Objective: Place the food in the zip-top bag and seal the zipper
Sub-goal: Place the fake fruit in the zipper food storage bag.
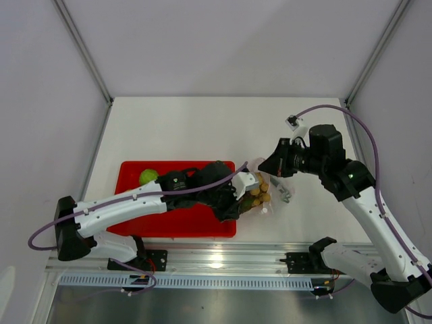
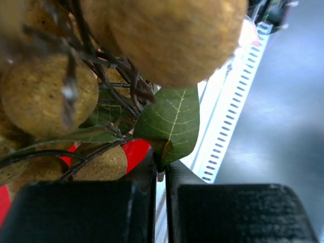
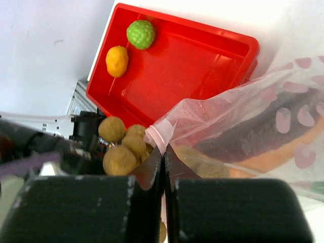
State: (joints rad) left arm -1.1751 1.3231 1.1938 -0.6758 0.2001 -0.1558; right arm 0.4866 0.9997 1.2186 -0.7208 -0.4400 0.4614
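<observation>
Two arms meet at the bag's mouth, just right of the red tray [image 1: 175, 224] on a white table [image 1: 175, 128].

The right gripper [image 3: 163, 152] is pinched on the edge of the zip-top bag [image 3: 243, 121] by its pink zipper [image 3: 161, 134], and the meat slab [image 3: 263, 129] lies inside. The left gripper [image 2: 161, 169] is clenched on the twiggy, leafy stem of the cluster of tan balls [image 1: 260, 185] at the bag's opening. The green ball [image 3: 140, 34] and yellow-orange ball [image 3: 117, 61] sit in the tray's far corner. Pale walls [image 1: 223, 40] and metal posts [image 1: 84, 47] enclose the table, with a slotted rail [image 1: 223, 280] along its near edge.
</observation>
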